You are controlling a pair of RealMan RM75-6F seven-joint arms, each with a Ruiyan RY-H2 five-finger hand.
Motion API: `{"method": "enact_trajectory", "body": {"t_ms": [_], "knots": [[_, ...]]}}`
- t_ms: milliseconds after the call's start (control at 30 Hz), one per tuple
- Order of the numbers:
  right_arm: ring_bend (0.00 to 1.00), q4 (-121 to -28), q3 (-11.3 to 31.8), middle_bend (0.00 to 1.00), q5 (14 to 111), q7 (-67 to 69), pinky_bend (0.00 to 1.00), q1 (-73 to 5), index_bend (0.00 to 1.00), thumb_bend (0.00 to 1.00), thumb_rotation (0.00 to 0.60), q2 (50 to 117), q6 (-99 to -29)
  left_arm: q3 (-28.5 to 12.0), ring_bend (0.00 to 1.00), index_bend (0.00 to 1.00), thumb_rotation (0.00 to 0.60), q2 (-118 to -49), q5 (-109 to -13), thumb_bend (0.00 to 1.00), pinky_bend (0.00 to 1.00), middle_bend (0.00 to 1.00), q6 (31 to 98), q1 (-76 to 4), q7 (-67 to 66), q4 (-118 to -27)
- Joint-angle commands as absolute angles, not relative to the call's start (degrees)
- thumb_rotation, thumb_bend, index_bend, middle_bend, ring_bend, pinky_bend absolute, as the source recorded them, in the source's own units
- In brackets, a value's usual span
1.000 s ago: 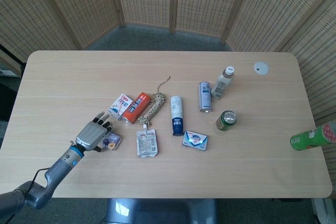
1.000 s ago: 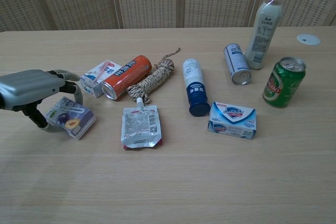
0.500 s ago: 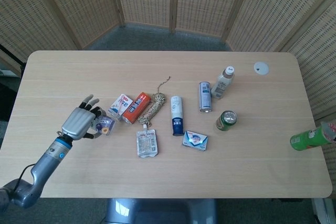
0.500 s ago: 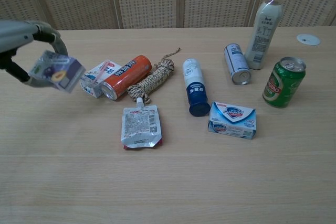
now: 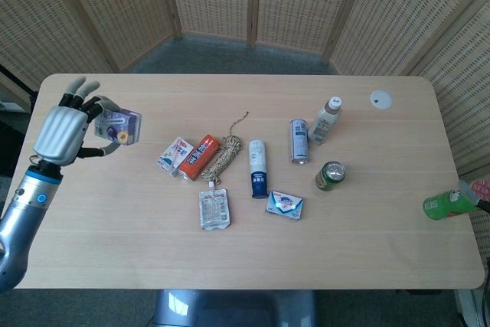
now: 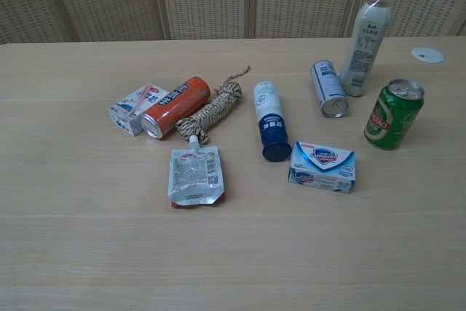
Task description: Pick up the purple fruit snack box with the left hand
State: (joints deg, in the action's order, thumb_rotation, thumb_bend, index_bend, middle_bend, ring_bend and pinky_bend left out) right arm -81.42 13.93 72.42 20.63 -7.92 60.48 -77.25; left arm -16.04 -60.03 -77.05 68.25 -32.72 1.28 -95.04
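Above table's (image 5: 230, 258) left edge, left hand (image 5: 63, 134) grips purple box (image 5: 117, 125) clear of surface: pickup looks complete; right hand's state can't be told.

Some legible text on the packages.

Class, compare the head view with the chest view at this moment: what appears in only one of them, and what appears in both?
Only the head view shows the left hand holding the purple fruit snack box up, and a green canister at the table's right edge. The chest view shows nothing extra, only closer label detail. Both show the orange can, rope coil, pouch, green soda can and bottle.
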Motion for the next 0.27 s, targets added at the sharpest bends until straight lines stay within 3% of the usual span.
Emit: {"method": "enact_trajectory", "body": {"t_ms": [33, 267], "knots": [[0.0, -81.22, 13.84, 0.03, 72.47, 20.72, 0.0, -7.94, 0.0, 0.25, 0.219, 60.74, -77.18, -18.17, 0.15, 0.66, 0.546, -57.17, -75.59, 0.29, 0.0, 0.38, 68.85, -32.85, 2.11, -97.04], [0.0, -81.02, 13.92, 0.03, 72.41, 20.88, 0.0, -7.91, 0.0, 0.25, 0.218, 60.89, -77.19, -19.2, 0.15, 0.66, 0.547, -54.73, -74.71, 0.29, 0.0, 0.37, 68.94, -32.63, 3.97, -98.98]]}}
